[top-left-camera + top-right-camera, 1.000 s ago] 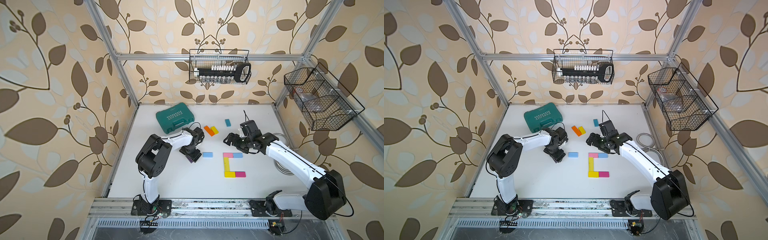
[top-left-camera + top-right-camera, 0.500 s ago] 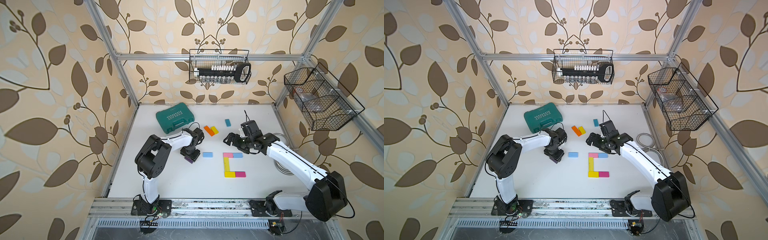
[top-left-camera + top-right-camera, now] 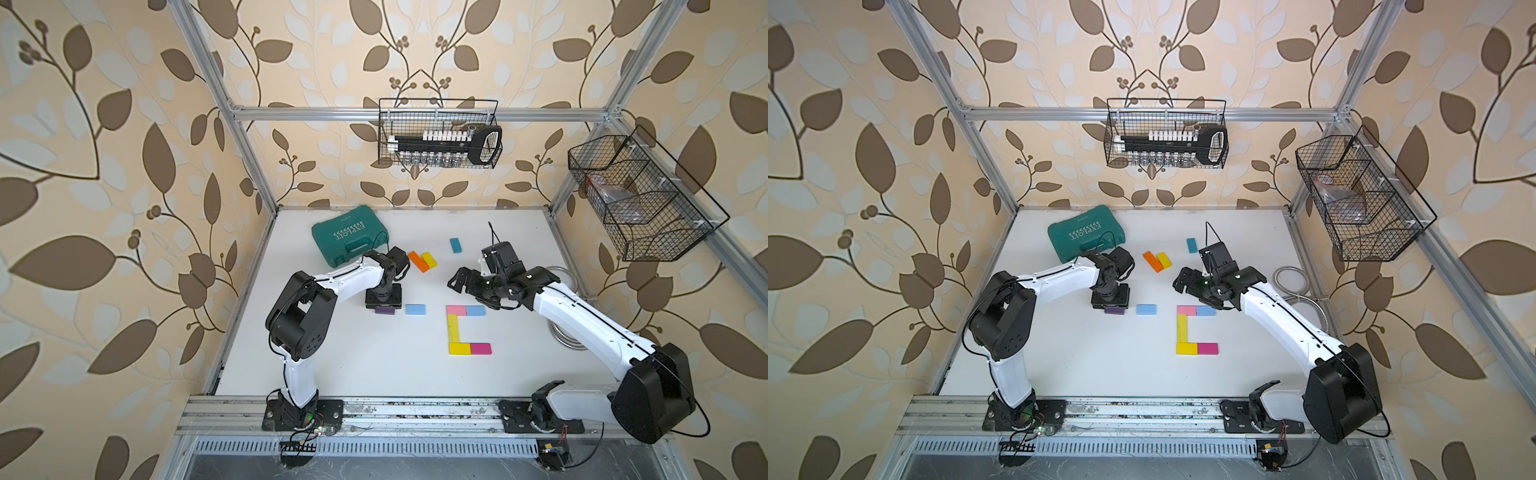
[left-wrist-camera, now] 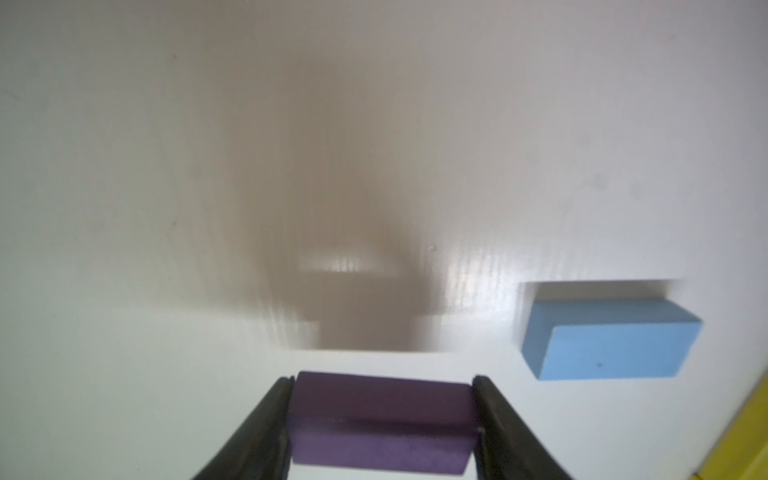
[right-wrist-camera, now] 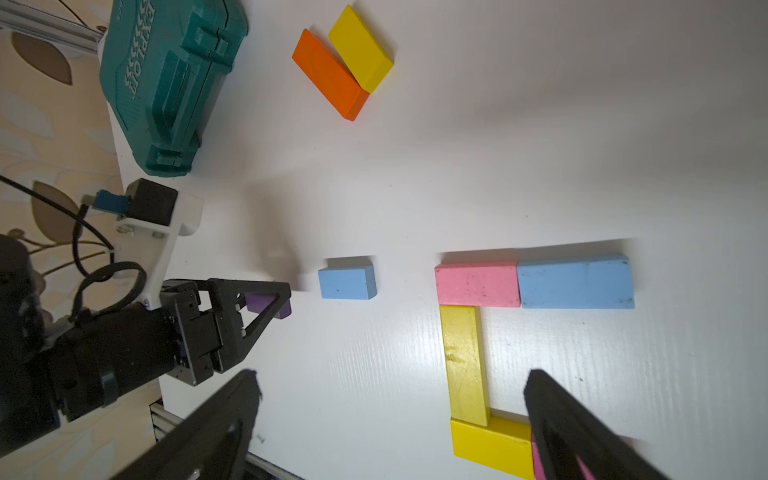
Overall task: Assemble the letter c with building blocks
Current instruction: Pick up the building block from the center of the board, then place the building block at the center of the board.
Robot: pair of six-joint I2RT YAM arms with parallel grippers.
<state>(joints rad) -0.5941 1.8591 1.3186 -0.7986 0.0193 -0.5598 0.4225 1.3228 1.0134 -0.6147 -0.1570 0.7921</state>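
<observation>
My left gripper is shut on a purple block, one finger on each short end, low over the table. Both top views show it a little left of the table's centre. A loose light blue block lies just to its right. Further right lies a C shape: a pink block and a light blue block on top, a long yellow block down the side, a yellow block and a magenta block below. My right gripper hovers open and empty behind the C.
An orange block, a yellow block and a teal block lie loose at the back. The green case stands at the back left, close behind my left wrist. A metal hose runs along the right edge.
My left gripper's jaws have closed in onto the purple block. The right gripper has opened slightly wider and its arm has barely moved.
</observation>
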